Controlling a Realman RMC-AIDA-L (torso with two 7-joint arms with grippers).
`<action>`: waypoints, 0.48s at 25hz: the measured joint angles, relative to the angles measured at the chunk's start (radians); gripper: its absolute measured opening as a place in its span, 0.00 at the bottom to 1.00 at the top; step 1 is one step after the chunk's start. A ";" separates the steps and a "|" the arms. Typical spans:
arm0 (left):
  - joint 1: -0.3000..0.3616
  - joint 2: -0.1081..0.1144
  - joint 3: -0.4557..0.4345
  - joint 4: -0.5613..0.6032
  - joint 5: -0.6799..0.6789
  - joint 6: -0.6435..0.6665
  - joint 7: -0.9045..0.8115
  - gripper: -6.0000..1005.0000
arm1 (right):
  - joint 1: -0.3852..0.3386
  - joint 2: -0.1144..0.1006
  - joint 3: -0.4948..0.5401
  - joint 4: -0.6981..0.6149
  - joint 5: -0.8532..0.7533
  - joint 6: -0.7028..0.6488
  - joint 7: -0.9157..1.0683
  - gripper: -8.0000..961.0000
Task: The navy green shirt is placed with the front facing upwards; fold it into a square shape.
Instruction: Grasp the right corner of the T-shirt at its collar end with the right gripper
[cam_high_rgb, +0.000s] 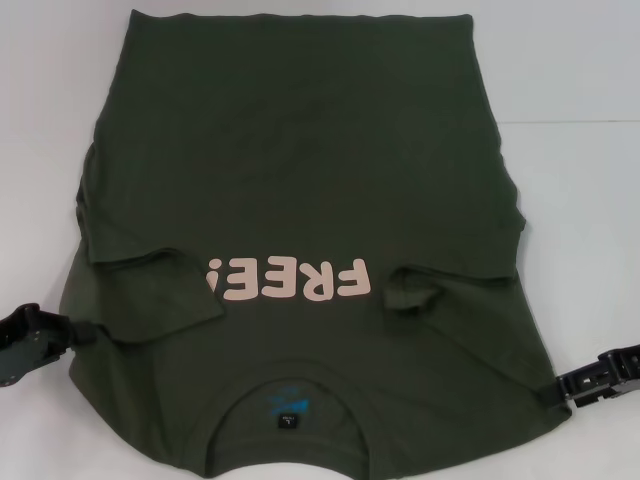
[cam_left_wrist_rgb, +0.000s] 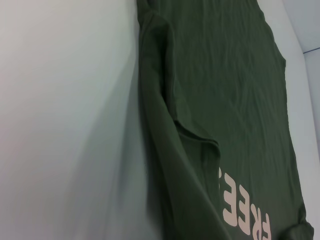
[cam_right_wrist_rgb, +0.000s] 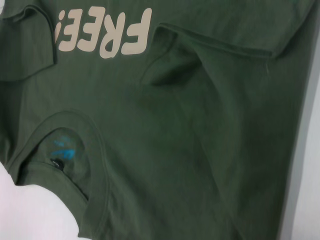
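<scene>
The navy green shirt (cam_high_rgb: 300, 170) lies front up on the white table (cam_high_rgb: 570, 60), collar nearest me and hem at the far side. Its pale "FREE!" lettering (cam_high_rgb: 290, 280) reads upside down. The blue-and-black neck label (cam_high_rgb: 287, 412) shows inside the collar. Both short sleeves are folded inward over the chest, one on the left (cam_high_rgb: 150, 290) and one on the right (cam_high_rgb: 440, 285). My left gripper (cam_high_rgb: 92, 333) is at the shirt's left edge near the shoulder. My right gripper (cam_high_rgb: 558, 388) is at the right edge near the other shoulder. The wrist views show the shirt (cam_left_wrist_rgb: 225, 100) (cam_right_wrist_rgb: 190, 125) and the white table.
White table surface shows on both sides of the shirt and beyond the hem. A thin seam line (cam_high_rgb: 590, 122) crosses the table at the right. The shirt's near edge runs out of the head view at the bottom.
</scene>
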 joint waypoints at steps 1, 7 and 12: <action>0.001 0.000 0.000 0.000 0.000 0.000 0.000 0.03 | 0.000 0.001 -0.003 0.000 0.000 0.003 0.000 0.69; 0.002 0.000 -0.001 0.000 0.000 0.000 0.000 0.03 | 0.002 0.010 -0.040 0.000 0.000 0.017 0.002 0.68; 0.002 0.000 -0.002 0.000 0.000 0.000 0.000 0.03 | 0.009 0.018 -0.044 0.001 0.001 0.024 0.010 0.68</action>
